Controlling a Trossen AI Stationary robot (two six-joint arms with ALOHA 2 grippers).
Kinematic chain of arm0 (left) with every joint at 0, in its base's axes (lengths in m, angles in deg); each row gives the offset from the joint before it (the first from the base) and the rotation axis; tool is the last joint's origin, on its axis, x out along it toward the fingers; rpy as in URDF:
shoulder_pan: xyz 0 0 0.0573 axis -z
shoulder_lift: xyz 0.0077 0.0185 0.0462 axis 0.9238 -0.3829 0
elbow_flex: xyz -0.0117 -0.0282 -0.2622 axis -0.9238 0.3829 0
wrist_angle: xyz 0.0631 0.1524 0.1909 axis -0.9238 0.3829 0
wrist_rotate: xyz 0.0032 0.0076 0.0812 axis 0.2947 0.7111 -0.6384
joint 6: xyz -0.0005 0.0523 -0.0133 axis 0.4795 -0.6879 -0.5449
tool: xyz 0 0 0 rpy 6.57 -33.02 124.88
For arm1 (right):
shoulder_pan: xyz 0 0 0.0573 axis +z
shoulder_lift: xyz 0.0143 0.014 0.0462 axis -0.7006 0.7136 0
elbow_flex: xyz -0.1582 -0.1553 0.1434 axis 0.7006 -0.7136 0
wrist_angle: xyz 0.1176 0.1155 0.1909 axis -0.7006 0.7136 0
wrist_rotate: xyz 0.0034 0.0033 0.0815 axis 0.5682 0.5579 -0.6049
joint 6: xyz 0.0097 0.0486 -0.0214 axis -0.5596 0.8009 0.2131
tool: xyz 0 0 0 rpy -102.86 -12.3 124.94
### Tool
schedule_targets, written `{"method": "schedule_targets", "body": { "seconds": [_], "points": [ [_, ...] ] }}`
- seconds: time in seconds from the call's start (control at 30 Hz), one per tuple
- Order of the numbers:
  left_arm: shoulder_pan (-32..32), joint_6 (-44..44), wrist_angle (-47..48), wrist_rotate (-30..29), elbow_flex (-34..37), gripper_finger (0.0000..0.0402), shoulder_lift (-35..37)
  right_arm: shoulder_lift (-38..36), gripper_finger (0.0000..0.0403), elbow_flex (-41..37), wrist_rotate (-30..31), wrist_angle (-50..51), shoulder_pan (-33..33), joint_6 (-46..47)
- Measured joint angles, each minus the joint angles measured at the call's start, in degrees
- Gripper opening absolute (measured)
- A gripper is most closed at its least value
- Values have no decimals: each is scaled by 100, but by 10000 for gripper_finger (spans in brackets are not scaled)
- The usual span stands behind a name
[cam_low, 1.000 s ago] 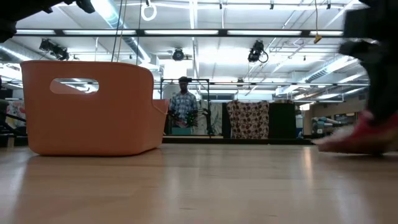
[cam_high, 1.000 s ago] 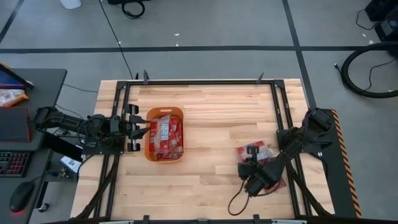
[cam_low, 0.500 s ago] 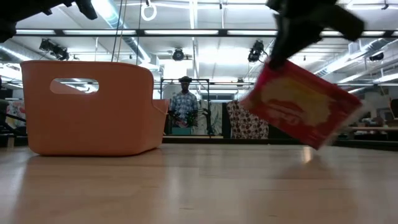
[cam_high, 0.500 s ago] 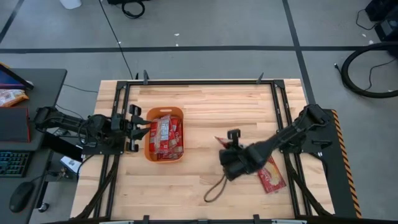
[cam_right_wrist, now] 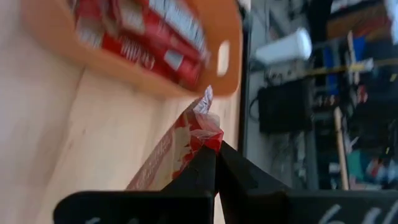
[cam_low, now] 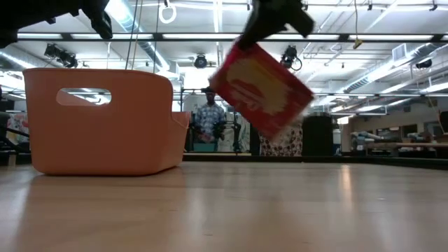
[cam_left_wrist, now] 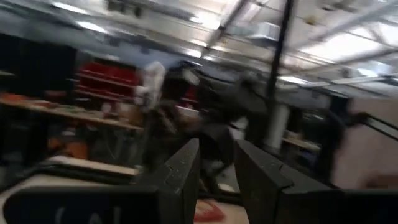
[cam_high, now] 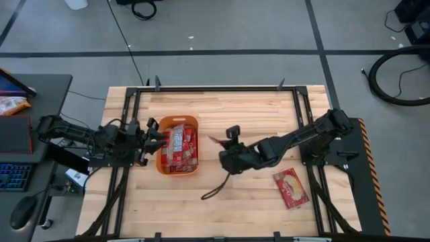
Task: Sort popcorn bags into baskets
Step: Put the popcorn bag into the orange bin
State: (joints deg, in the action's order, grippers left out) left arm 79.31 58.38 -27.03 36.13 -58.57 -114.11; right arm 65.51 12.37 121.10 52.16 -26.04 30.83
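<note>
Popcorn bag [cam_low: 260, 89] pinched in right gripper [cam_high: 222, 149] jaws, airborne nr basket [cam_high: 178, 144].

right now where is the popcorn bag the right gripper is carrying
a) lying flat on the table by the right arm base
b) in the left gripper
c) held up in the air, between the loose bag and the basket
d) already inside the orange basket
c: the right gripper pinches a popcorn bag clear of the table in the low view, short of the orange basket, while another bag lies flat on the table in the high view.

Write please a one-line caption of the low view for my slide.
The right pincer carries a tilted popcorn bag above the table toward the orange basket.
</note>
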Motion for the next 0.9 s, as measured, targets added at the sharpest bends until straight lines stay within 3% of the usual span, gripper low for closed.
{"method": "schedule_targets", "body": {
  "seconds": [0.13, 0.23, 0.5, 0.9],
  "points": [
    [160, -237, -202, 1038, 0, 105, 2, 0, 10, 0, -194, -1028, -176, -1059],
    [423, -337, -332, 1218, 0, 105, 4, 0, 10, 0, -464, -1790, -346, -1748],
    [713, -509, -477, 1167, 0, 105, 4, 135, 10, 2, -1655, -3268, -891, -2619],
    [385, -871, -151, 0, 0, 105, 4, 1218, 9, -2, -2845, -5709, -1642, -3885]
  ]
}}
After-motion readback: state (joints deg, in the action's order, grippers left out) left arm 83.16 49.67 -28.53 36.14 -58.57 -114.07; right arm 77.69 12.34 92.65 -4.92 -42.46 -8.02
